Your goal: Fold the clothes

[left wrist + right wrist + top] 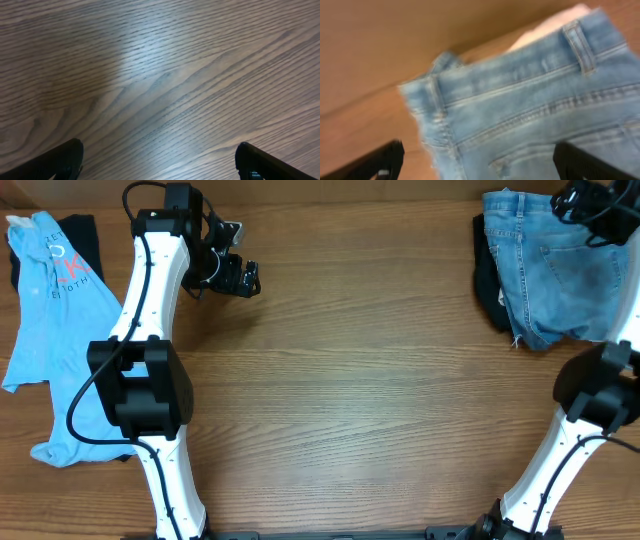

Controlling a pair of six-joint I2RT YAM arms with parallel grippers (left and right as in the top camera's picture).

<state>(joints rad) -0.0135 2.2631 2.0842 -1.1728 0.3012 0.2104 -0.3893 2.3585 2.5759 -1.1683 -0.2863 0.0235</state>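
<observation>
Light-blue denim jeans (555,275) lie bunched at the table's far right, on top of a black garment (488,280). In the right wrist view the jeans' waistband and belt loop (530,115) fill the frame, with a pale garment edge (547,30) behind. My right gripper (585,205) hovers open above the jeans (477,160), holding nothing. A pale-blue printed T-shirt (50,310) lies at the far left over a black garment (80,240). My left gripper (235,275) is open and empty over bare wood (160,160).
The wooden table (350,410) spreads between the two piles. The left arm's white links (150,370) stand beside the T-shirt. The right arm's base link (560,460) rises at the lower right.
</observation>
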